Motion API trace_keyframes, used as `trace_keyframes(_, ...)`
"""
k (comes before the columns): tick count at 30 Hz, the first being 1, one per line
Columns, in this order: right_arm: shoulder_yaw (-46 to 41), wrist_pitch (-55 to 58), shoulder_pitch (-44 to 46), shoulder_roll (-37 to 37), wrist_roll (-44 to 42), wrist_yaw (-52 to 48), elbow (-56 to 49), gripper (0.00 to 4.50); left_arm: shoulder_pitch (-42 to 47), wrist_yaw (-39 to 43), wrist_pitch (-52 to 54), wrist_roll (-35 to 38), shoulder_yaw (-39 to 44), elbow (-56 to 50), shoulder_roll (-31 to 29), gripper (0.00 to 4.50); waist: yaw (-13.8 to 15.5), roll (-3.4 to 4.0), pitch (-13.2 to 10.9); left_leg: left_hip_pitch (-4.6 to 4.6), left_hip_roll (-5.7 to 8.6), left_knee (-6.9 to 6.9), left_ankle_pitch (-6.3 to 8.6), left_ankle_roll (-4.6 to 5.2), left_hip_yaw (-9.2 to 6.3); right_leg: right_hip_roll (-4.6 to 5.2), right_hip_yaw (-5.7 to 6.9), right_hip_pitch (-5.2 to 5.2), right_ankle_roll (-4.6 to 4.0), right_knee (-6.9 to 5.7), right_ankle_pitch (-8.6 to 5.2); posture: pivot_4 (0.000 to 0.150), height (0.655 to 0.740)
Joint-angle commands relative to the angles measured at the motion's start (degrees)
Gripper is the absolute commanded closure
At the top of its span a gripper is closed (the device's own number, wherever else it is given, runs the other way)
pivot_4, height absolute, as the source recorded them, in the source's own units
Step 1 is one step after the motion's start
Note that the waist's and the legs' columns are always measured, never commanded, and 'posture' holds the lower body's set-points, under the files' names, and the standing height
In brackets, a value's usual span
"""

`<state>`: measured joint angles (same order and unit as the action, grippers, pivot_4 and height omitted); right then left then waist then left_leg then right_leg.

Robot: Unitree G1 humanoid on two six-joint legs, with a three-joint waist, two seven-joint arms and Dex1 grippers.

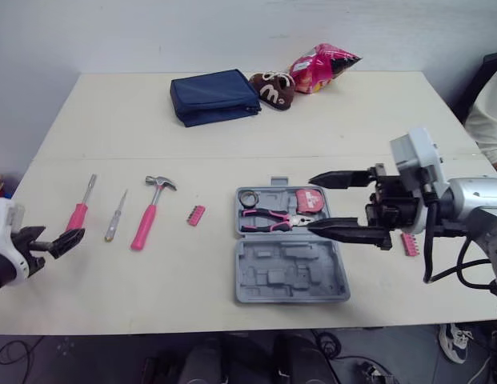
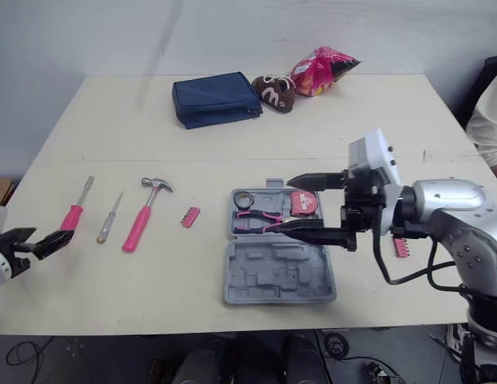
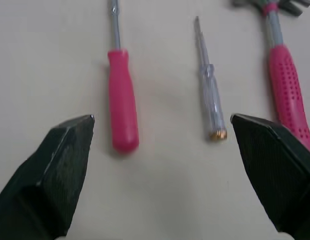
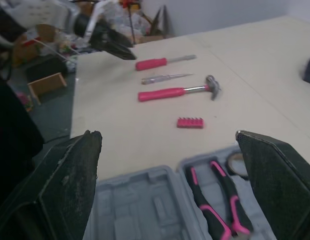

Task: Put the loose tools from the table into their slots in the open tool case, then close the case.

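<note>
Left eye view, bench (image 1: 112, 304) stock, dial centred on the case, 12 o'clock pointing away from me.

1. Tool case (image 1: 292, 280), grey, open flat at bench centre. The 6 o'clock half is bare moulded slots. The 12 o'clock half holds pink-handled pliers (image 1: 268, 220), a tape roll (image 1: 248, 198) and a red tape measure (image 1: 310, 198).
2. Pink bit holder (image 1: 195, 214), loose, near the case at 9 o'clock.
3. Hammer (image 1: 148, 218), pink handle, further out at 9 o'clock, head towards 12.
4. Tester screwdriver (image 1: 115, 217), clear handle, just beyond the hammer at 9 o'clock.
5. Pink-handled screwdriver (image 1: 80, 210), outermost at 9 o'clock, shaft towards 12.
6. Second bit holder (image 1: 408, 243), pink, at 3 o'clock of the case, partly behind my right arm.
7. Navy pouch (image 1: 214, 96) at 11 o'clock, far side of the bench; brown plush marked "m" (image 1: 274, 88) at 12 o'clock, touching the pouch; pink snack bag (image 1: 322, 64) at 1 o'clock of the plush.
8. My left end effector (image 3: 162, 119): fingers spread wide, holding nothing, at 7 o'clock of the pink-handled screwdriver's butt, pointing at it and the tester.
9. My right end effector (image 1: 310, 205): fingers parted, holding nothing, reaching in from 3 o'clock above the tape measure end of the case.
10. Person's pale sleeve (image 1: 490, 120) at the bench's 2 o'clock edge.
</note>
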<state>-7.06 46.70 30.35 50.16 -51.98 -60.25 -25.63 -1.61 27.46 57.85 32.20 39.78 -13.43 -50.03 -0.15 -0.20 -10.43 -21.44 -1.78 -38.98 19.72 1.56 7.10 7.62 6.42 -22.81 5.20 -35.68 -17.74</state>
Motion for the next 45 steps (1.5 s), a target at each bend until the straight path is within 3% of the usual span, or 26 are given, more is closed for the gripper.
trace_keyframes(1,0.9,-1.8,1.5,-0.8,0.7,-0.3,-1.3,0.00,2.3,0.7,-0.9,-1.1,-4.1,0.5,-1.0,0.05,-0.1,0.00,0.0,0.00,0.00,0.01,0.02,0.00,0.00,0.00,0.00,0.00,0.00,0.02,0.00,0.150,0.7400)
trace_keyframes(13,2.9,-2.8,2.1,-2.8,2.6,1.2,-1.7,0.00,13.8,-3.4,-2.6,-7.7,-19.2,9.3,3.3,0.05,0.2,-0.19,0.0,-0.05,0.00,-0.04,-0.06,0.09,0.09,-0.09,0.09,0.01,0.08,-0.19,0.04,0.150,0.7400)
trace_keyframes(16,2.9,-2.5,2.2,-3.2,2.4,1.9,-1.9,0.00,14.4,-3.5,-2.0,-8.2,-21.2,9.7,4.8,0.92,0.1,-0.20,0.0,-0.05,0.02,-0.04,-0.07,0.09,0.09,-0.08,0.09,0.01,0.09,-0.22,0.04,0.150,0.7400)
trace_keyframes(24,1.9,-2.0,1.9,-3.0,1.7,3.9,-2.5,0.00,14.5,-6.0,1.7,-10.3,-21.7,11.3,6.1,4.46,0.1,-0.18,0.0,0.01,0.04,-0.04,-0.09,0.12,0.09,-0.05,0.08,0.07,0.10,-0.20,0.05,0.150,0.7400)
trace_keyframes(30,1.4,-2.3,1.6,-2.3,2.1,4.0,-2.4,0.00,15.4,-4.6,2.8,-9.9,-18.8,9.5,3.1,4.46,-0.2,-0.18,0.0,0.04,0.00,-0.01,-0.11,0.07,0.10,-0.08,0.06,0.05,0.10,-0.21,0.05,0.150,0.7400)
trace_keyframes(35,-0.4,-1.1,-0.5,1.4,1.6,2.1,-2.3,0.00,18.8,9.5,-5.7,-7.5,-24.2,-1.7,-6.0,4.46,0.2,-0.38,-0.1,-0.17,-0.01,0.01,-0.12,0.02,0.09,-0.10,0.10,-0.14,0.09,-0.19,0.05,0.150,0.7400)
trace_keyframes(40,-6.5,0.3,-11.6,10.4,2.3,-3.1,-3.4,0.00,35.1,25.7,-9.8,-7.3,-45.1,-7.7,-6.3,4.46,2.0,-0.36,-0.1,-0.24,0.20,-0.04,-0.11,0.17,-0.10,0.03,0.11,0.11,0.14,0.13,0.08,0.150,0.7400)
trace_keyframes(45,-14.2,2.1,-26.8,16.1,2.7,-6.6,-7.5,0.00,46.9,30.4,-9.9,-11.4,-59.4,-2.4,2.4,4.46,1.5,-0.42,-0.1,-0.25,0.18,-0.06,-0.12,0.29,0.10,-0.54,0.07,0.13,0.27,0.15,0.13,0.150,0.7400)
